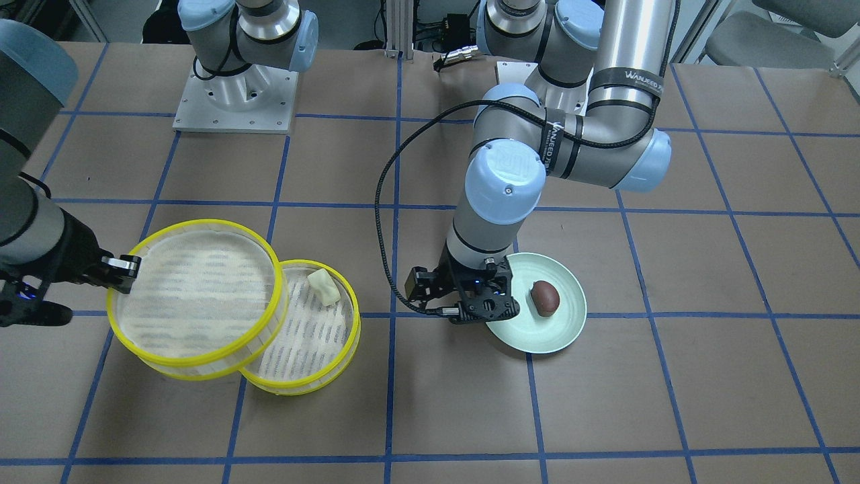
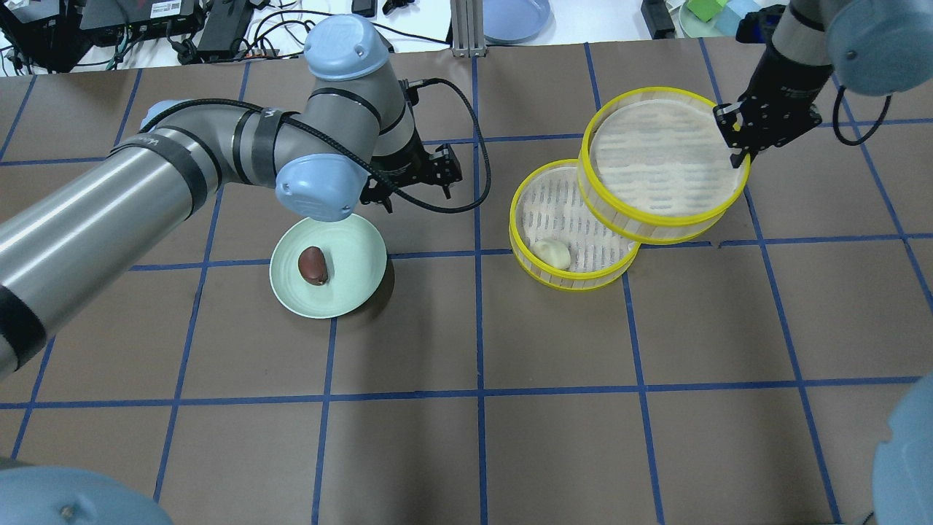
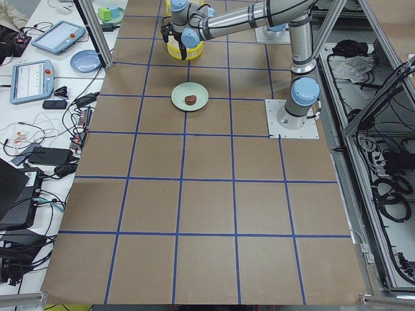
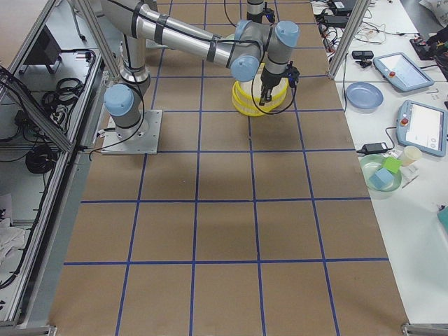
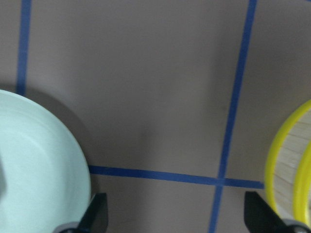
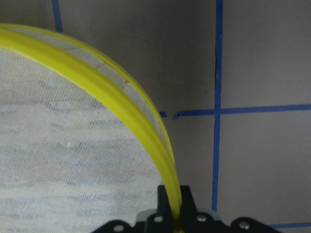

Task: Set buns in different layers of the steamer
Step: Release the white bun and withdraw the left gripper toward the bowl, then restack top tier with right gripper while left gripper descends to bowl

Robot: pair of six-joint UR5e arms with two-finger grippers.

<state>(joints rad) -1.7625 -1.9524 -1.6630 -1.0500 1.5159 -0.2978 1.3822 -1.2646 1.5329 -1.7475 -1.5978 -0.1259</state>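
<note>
The rim of the upper tray (image 2: pixel 660 160) is grasped by the right gripper (image 2: pixel 742 140), whose fingers are clenched on the yellow edge, one inside the wall and one outside, as is seen in the right wrist view. This tray is held tilted and offset, so that it overlaps only the part of the lower tray (image 2: pixel 561 211) on the robot's right and far side; whether the two trays touch cannot be told. Nothing is carried on its white mesh floor. The lower tray is set flat on the desk (image 2: pixel 554 350), and the cream bun (image 2: pixel 552 253) is found inside it, close to the wall nearest the robot and in the part left uncovered. The brown bun (image 2: pixel 313 265) is laid on the pale green plate (image 2: pixel 357 255), a little off the plate's middle, well apart from the trays. The left gripper (image 1: pixel 485 310) is pointed downward over the desk just beside the plate's rim, on the side toward the trays. Its jaws are spread wide and nothing is held between them; in the left wrist view only bare desk and blue tape lines are seen between the fingertips, with the plate's edge at one side and a yellow tray rim at the other.
</note>
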